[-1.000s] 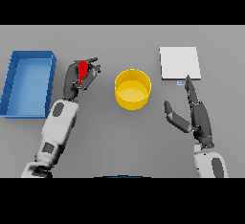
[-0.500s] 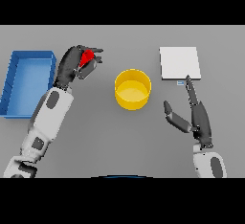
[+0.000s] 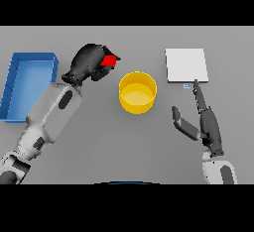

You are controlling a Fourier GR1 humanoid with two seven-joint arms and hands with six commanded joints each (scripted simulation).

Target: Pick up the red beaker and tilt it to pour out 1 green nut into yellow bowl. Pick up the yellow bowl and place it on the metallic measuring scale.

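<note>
My left hand (image 3: 89,62) is shut on the red beaker (image 3: 110,60), held above the table and tipped toward the yellow bowl (image 3: 137,92). Only a small red part of the beaker shows between the dark fingers. The bowl stands upright at the table's middle, just right of the beaker; I see no nut in it. The metallic measuring scale (image 3: 186,65) lies flat at the back right. My right hand (image 3: 208,124) rests open in front of the scale, its fingers straight and pointing at the scale's near edge.
A blue bin (image 3: 29,83) stands at the left edge of the table, beside my left forearm (image 3: 52,114).
My left hand has lifted the red beaker off the table, carried it right toward the yellow bowl and tilted it. The right hand has not moved.
</note>
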